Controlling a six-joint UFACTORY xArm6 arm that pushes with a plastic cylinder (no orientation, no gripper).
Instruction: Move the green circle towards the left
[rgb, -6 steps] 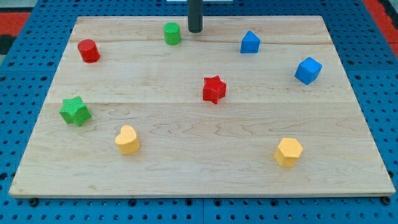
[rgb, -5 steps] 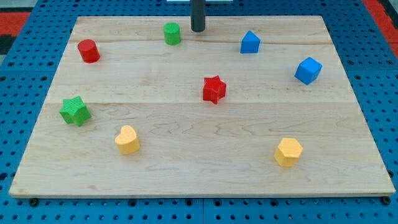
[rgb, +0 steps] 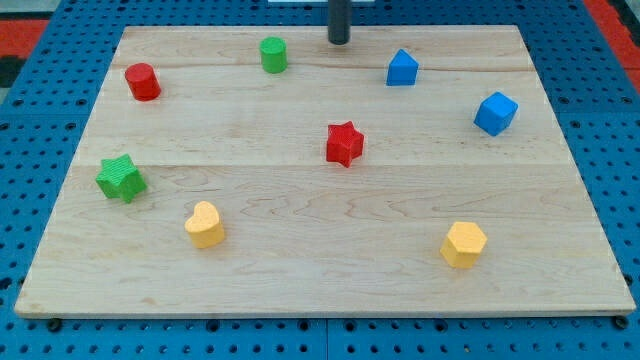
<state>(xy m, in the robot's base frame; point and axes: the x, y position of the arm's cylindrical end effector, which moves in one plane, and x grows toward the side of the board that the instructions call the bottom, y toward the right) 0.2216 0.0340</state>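
The green circle (rgb: 273, 54), a short green cylinder, stands near the board's top edge, left of centre. My tip (rgb: 339, 41) is a dark rod end at the view's top, to the right of the green circle and clearly apart from it. The red cylinder (rgb: 142, 81) stands further left of the green circle.
A blue house-shaped block (rgb: 402, 68) sits right of my tip and a blue cube (rgb: 495, 113) at the far right. A red star (rgb: 344, 143) is at the centre, a green star (rgb: 121, 178) at the left, a yellow heart (rgb: 205, 224) and a yellow hexagon (rgb: 464, 244) near the bottom.
My tip has moved right and slightly up, away from the green circle. The green circle has shifted very slightly left.
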